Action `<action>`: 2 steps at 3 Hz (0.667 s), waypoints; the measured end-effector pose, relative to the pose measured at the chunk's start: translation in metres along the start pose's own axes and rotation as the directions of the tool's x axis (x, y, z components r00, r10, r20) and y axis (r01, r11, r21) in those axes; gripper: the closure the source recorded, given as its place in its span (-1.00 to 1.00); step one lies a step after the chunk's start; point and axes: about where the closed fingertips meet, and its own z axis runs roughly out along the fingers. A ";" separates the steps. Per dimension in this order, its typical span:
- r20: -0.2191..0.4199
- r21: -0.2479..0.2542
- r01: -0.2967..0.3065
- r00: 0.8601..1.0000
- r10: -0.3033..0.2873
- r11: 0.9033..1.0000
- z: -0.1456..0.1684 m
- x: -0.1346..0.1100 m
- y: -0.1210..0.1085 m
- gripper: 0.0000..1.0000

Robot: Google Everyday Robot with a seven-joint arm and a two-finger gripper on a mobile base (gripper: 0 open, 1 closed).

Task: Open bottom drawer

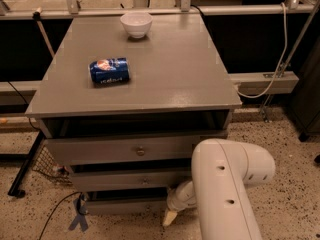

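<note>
The grey cabinet has three drawers stacked under its top. The bottom drawer is the lowest and narrowest front, just above the floor; its knob shows faintly. My gripper hangs at the end of the white arm, low down at the right end of the bottom drawer's front, near the floor. Most of the gripper is hidden behind the arm. The top drawer and the middle drawer each show a small round knob at centre.
A blue can lies on its side on the cabinet top, and a white bowl stands at the back. A black cable and a blue tape mark are on the speckled floor at the left. A wire basket stands left of the cabinet.
</note>
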 end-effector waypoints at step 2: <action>-0.018 -0.026 -0.019 1.000 0.018 0.999 0.000 0.006 0.007 -0.95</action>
